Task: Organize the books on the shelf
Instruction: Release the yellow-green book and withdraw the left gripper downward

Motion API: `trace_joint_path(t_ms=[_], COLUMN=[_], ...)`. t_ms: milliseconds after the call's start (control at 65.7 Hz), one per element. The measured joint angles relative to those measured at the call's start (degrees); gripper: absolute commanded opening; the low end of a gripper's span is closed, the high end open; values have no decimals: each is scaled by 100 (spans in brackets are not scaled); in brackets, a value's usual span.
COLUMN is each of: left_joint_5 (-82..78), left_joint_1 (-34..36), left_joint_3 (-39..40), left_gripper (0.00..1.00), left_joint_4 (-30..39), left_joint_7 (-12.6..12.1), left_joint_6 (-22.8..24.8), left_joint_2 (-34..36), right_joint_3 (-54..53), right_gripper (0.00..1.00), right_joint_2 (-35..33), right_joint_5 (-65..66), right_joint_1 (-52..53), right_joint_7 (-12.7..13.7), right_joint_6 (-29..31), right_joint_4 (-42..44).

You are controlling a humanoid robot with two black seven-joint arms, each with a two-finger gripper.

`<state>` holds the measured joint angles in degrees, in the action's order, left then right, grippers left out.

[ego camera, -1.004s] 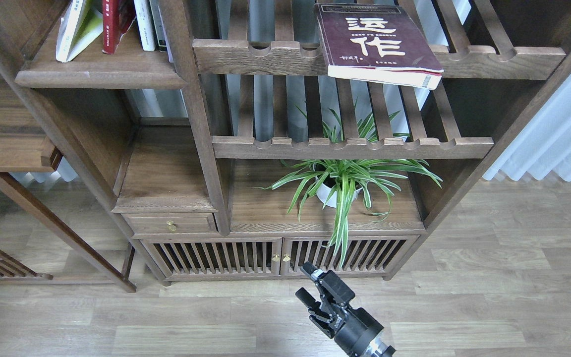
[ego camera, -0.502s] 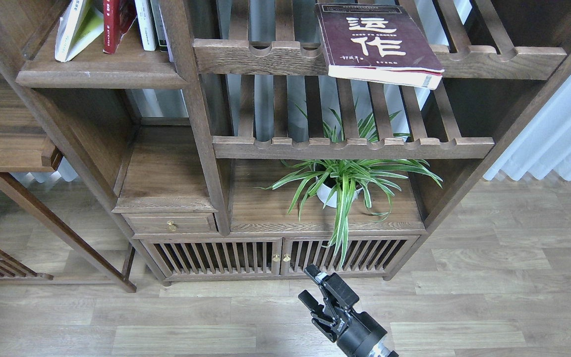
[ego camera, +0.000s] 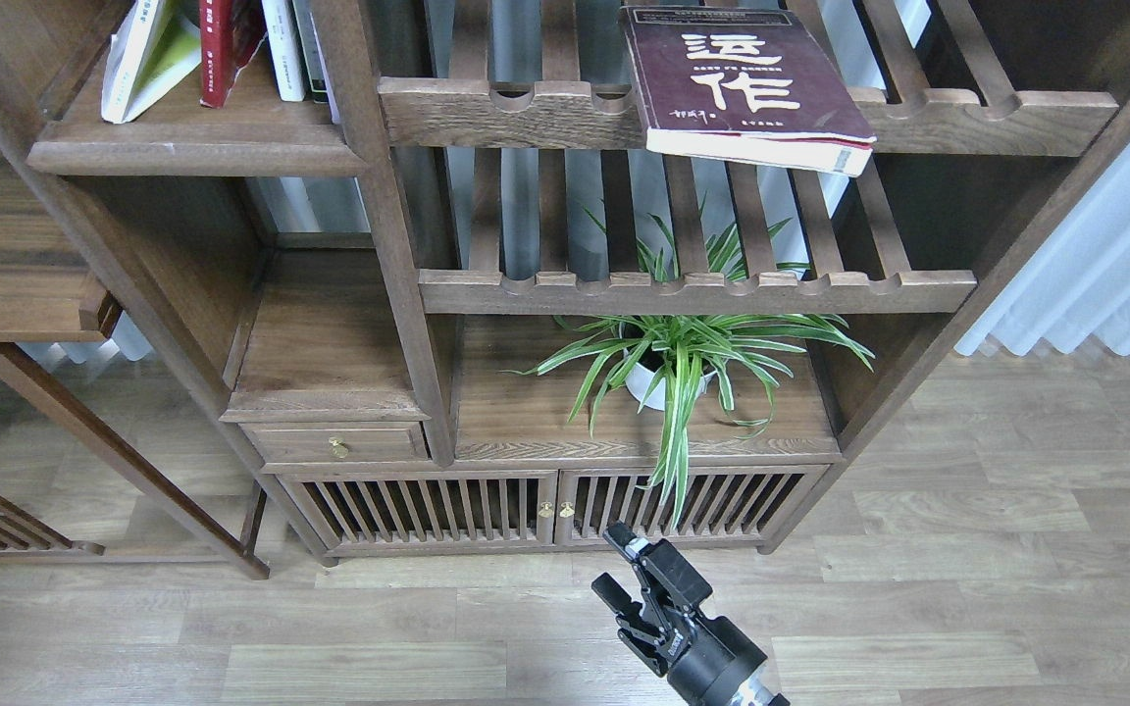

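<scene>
The thick dark maroon book (ego camera: pixel 742 83) with white Chinese characters lies flat on the top slatted rack, its near corner overhanging the front rail. The lime-yellow book (ego camera: pixel 148 59) leans and the red book (ego camera: pixel 222 44) stands on the solid dark-brown shelf (ego camera: pixel 192 149) at the top left, beside other upright books. My right gripper (ego camera: pixel 616 566) is low at the bottom centre, over the floor in front of the cabinet doors, open and empty, far below the books. My left gripper is out of view.
A potted spider plant (ego camera: pixel 668 368) stands on the lower board under a second slatted rack (ego camera: pixel 693 291). A small drawer (ego camera: pixel 334 443) and slatted cabinet doors (ego camera: pixel 545 505) are below. White curtains (ego camera: pixel 1104 265) hang at the right. A wooden table (ego camera: pixel 6 265) stands at the left.
My right gripper has moved slightly down and to the right, still open. The books have not moved.
</scene>
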<state>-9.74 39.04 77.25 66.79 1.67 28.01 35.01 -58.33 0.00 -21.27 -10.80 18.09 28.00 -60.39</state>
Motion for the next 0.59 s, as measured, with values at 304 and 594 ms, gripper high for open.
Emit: trace_joint_path(t_ms=[304,594], left_joint_5=[24,0], left_joint_1=[-80,-1071], left_joint_3=[139,82], left_gripper=[100,100], left_joint_4=[182,536], left_joint_7=[-27,-16], left_joint_6=[-2,-3], left_joint_2=[-766,-1001], right_joint_3=[1,30], right_gripper=[100,100], right_joint_2=[0,0], right_joint_5=[-6,-19], right_joint_1=[-101,-150], right_joint_7=[-24,-28], right_joint_6=[0,0], right_joint_4=[-114,-165])
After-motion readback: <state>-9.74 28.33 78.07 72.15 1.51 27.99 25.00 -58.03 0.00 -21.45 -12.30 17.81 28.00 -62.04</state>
